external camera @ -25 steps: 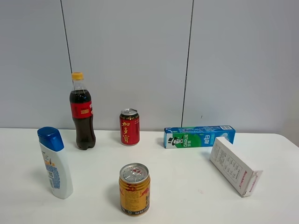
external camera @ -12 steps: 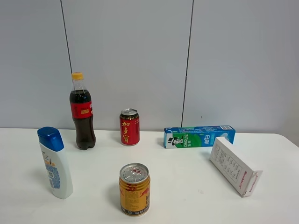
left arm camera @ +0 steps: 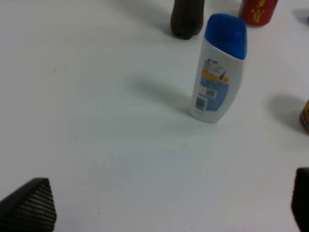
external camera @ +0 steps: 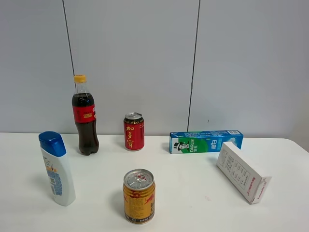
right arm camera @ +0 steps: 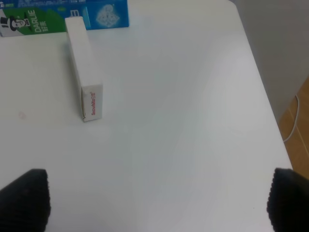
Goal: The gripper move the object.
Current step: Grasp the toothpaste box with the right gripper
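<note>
One toothpaste box (external camera: 205,141), two cans (external camera: 134,131), two bottles (external camera: 85,118)

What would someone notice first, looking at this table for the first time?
Probably the tall cola bottle at the back left, dark against the white table and the grey wall. Next come the gold can standing alone at the front centre, and the blue-green Darlie box lying at the back right with a white box angled close in front of it.

Blue-green toothpaste box (external camera: 205,141); white box (external camera: 241,171), red print; white bottle (external camera: 58,170), blue cap.
</note>
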Motion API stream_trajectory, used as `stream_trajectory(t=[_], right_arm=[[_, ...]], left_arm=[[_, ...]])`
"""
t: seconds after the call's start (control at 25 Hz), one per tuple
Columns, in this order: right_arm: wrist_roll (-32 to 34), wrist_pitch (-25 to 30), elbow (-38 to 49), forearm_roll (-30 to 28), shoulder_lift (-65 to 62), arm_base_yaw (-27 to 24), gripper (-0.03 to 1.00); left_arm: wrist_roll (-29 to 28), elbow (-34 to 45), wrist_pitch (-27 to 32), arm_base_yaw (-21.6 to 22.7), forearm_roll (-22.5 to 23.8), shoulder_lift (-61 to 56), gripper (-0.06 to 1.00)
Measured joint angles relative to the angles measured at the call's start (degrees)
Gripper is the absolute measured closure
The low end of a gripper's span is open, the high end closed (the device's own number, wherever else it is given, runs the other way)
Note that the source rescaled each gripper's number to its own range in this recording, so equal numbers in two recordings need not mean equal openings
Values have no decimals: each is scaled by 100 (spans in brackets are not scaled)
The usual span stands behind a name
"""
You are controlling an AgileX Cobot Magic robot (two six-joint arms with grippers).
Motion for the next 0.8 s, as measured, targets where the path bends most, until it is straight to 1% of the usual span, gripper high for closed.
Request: stream_trajectory(t=[0.8], right_arm=[[5, 0, 0, 0, 0, 0, 13]], left_arm=[[0, 0, 0, 0, 0, 0, -6]])
